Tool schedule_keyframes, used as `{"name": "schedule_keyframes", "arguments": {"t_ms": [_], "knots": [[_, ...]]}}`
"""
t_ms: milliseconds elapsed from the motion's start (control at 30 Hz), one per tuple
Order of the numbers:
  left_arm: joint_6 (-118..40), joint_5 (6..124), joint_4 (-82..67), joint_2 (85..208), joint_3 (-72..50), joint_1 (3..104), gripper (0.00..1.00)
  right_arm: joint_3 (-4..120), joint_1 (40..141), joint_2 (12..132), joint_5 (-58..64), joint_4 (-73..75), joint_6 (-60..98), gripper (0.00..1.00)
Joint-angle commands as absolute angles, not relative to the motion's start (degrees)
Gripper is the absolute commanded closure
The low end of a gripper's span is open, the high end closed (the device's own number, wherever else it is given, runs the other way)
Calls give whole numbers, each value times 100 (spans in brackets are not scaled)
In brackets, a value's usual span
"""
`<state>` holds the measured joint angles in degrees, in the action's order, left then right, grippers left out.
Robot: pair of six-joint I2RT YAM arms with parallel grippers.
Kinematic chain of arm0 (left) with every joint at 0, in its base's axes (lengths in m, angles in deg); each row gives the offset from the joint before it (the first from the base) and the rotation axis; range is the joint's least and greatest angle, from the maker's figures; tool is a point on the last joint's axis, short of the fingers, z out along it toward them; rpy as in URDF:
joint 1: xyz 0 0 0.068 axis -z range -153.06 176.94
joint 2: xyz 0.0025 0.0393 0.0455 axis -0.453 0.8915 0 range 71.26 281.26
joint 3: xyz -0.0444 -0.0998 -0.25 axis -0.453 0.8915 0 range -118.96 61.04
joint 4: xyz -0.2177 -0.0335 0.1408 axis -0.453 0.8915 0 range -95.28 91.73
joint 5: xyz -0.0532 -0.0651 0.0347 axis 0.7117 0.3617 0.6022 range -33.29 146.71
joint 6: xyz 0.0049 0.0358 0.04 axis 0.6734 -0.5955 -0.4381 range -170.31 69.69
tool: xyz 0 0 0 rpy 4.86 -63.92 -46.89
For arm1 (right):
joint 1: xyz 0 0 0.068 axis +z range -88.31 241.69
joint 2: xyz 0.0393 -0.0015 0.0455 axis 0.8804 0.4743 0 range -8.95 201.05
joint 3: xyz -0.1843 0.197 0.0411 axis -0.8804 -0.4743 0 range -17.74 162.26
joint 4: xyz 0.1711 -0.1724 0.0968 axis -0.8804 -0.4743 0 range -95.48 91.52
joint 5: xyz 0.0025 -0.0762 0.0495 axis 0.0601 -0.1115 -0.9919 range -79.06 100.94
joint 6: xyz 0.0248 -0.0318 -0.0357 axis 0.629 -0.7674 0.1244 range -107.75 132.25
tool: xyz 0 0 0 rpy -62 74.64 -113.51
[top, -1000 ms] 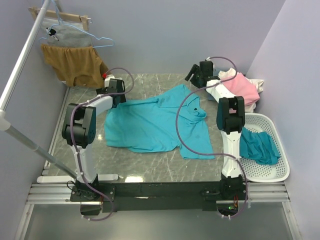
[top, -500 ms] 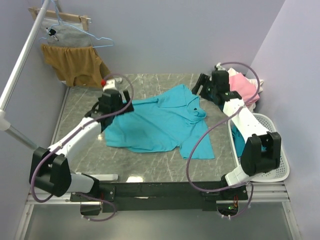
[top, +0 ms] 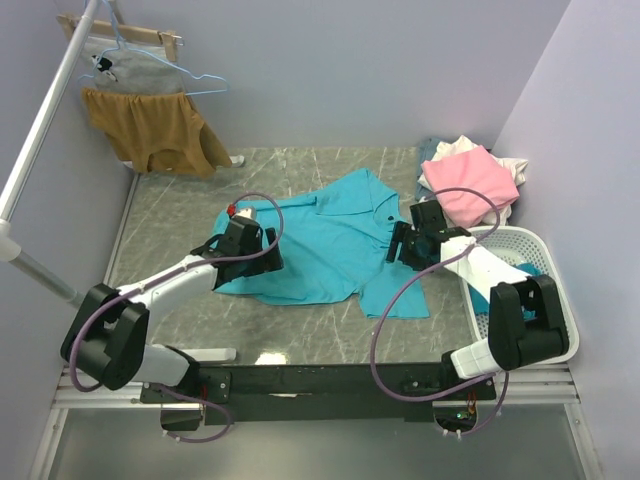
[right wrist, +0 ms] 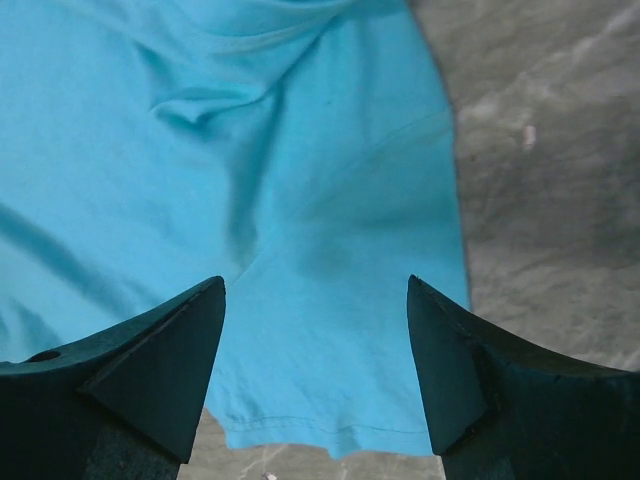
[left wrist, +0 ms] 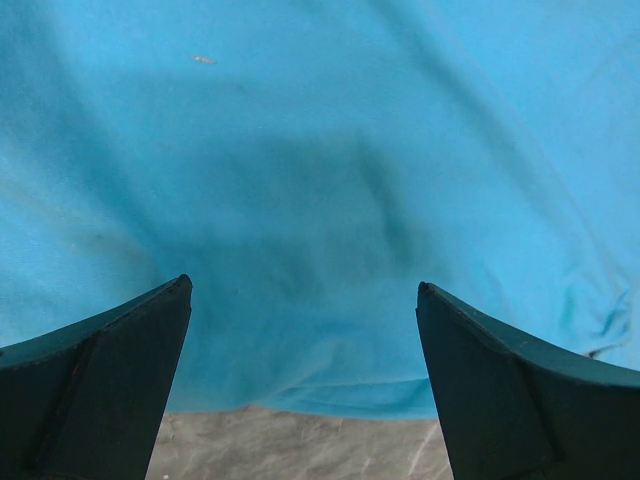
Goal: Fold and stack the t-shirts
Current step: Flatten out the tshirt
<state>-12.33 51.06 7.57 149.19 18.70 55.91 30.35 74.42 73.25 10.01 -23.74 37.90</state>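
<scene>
A turquoise t-shirt with a small collar lies spread out in the middle of the marble table. My left gripper hangs open low over its left side, and in the left wrist view the cloth and its hem edge lie between the fingers. On the shirt's right side my right gripper also stands open, right wrist view, above a flap of the cloth ending in a stitched hem. Neither holds anything. A pink t-shirt tops a pile with white and pale blue cloth at the back right.
A white basket stands at the right edge with teal cloth inside, mostly behind my right arm. A mustard-brown garment and a grey one hang on a rack at the back left. A slanted rail crosses the left side.
Both arms swung from the far side toward the near side. The left gripper went from the shirt's far left corner to its left edge; the right came from beside the pink pile to the shirt's right side.
</scene>
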Motion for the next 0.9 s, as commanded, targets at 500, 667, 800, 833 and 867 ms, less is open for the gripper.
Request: {"name": "schedule_keyframes", "arguments": {"t_ms": [500,667,800,833,867], "knots": [[217,2999,1705,13420,2650,5068,1,3218,8366,7964,918,-2063,3660,21],[-126,3298,1284,13463,2887,4190,1,3314,8366,8123,883,-2045,3536,21],[-355,3526,845,13770,2879,3977,1,3367,8366,8158,839,-2019,3484,21],[-468,3588,765,13840,2853,3960,1,3376,8366,8167,839,-2028,3449,21],[-522,3736,695,13928,2818,3899,0,3385,8366,8184,848,-2028,3448,20]]}}
